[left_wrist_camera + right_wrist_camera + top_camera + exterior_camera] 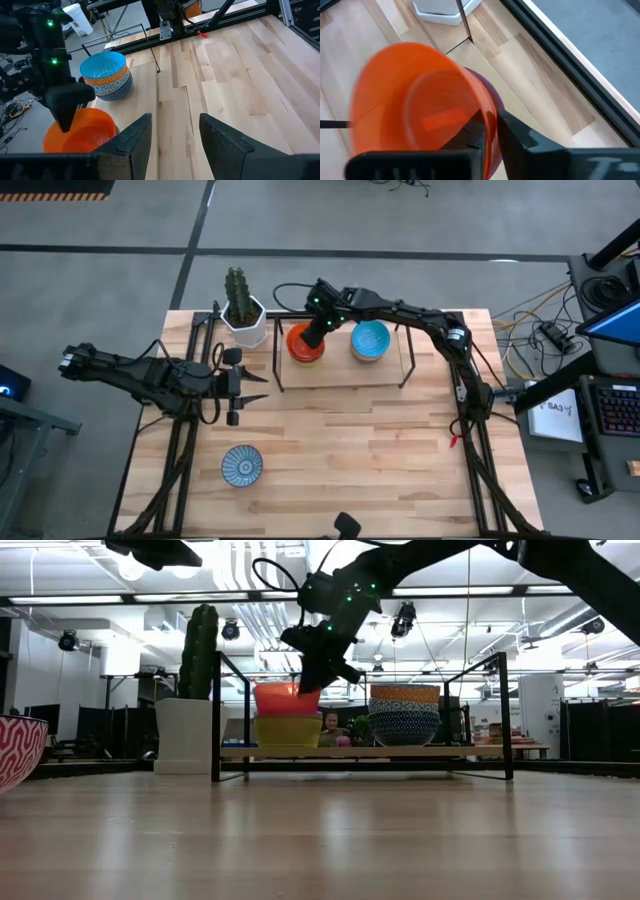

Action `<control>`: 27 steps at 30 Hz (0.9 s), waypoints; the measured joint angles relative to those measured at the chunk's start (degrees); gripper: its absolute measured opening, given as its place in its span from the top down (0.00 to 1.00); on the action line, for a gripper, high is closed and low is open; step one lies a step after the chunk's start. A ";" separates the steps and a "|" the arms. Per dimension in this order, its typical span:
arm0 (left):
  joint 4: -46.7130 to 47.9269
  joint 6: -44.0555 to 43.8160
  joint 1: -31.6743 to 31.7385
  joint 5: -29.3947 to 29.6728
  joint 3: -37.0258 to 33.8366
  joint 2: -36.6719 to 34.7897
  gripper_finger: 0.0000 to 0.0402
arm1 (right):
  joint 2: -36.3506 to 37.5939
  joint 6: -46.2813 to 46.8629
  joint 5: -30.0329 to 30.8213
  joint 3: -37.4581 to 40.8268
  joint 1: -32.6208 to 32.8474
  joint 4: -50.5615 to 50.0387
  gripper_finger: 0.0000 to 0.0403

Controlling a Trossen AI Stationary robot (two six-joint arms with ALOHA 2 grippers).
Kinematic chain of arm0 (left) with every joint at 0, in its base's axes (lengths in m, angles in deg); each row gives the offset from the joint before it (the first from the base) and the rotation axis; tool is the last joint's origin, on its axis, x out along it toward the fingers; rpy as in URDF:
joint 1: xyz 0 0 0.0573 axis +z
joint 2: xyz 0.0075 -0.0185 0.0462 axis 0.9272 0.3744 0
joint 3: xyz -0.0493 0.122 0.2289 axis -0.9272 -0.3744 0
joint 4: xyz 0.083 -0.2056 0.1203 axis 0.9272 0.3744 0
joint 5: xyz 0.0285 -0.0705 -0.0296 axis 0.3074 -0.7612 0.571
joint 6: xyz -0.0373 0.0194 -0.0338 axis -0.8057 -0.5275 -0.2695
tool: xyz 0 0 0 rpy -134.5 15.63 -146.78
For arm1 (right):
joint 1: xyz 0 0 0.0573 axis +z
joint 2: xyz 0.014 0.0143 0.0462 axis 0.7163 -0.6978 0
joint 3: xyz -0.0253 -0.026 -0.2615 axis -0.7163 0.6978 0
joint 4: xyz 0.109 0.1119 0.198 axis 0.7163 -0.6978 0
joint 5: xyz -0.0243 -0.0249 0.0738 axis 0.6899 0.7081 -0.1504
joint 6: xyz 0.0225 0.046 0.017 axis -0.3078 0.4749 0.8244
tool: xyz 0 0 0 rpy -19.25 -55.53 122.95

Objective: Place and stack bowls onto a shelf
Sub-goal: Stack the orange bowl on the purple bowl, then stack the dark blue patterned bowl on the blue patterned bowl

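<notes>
Right gripper [313, 337] fingers pinch the rim of the orange-red bowl [303, 342], set on the left stack on the shelf [385, 372], far side of the tabletop. The bowl looks light, rigid, probably slick plastic; the rim is the only handhold. Left gripper [262, 388] waits, fingers spread.

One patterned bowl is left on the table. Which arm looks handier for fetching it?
The left. Its open hand hangs free on the same side as the patterned bowl, while the right hand is across at the shelf, gripping the orange bowl.
</notes>
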 joint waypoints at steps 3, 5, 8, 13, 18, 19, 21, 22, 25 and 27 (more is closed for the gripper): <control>-0.02 0.00 0.00 0.00 0.00 0.00 0.63 | 0.00 0.27 0.05 0.01 0.09 0.00 0.85; -0.02 0.00 0.01 0.00 0.00 0.00 0.63 | 0.00 0.28 0.15 0.01 0.09 0.06 0.79; -0.04 0.00 0.00 0.00 0.00 0.00 0.63 | 0.07 0.30 0.28 -0.28 0.07 -0.05 0.72; -0.05 -0.28 0.02 0.00 0.00 0.00 0.63 | 1.30 1.56 0.69 -1.87 0.09 -0.89 0.65; -0.35 -0.75 0.02 0.00 0.00 0.00 0.63 | 2.36 0.99 1.75 -1.85 1.26 -0.86 0.67; -0.35 -0.95 0.00 0.00 0.00 0.00 0.63 | 2.36 0.67 2.79 -1.54 1.71 -0.85 0.69; -0.33 -1.19 0.02 0.00 0.00 0.00 0.63 | 2.20 -0.01 5.90 -0.45 2.62 -0.60 0.75; -0.33 -1.45 0.01 0.00 0.00 0.00 0.63 | 2.06 -0.43 7.53 0.19 2.91 -0.29 0.79; -0.33 -2.16 0.02 0.00 0.00 0.00 0.63 | 1.48 -0.82 12.67 2.51 3.10 0.56 0.89; -0.28 -2.52 0.02 0.00 0.00 0.00 0.63 | 1.36 -0.85 13.73 4.15 3.00 1.39 0.95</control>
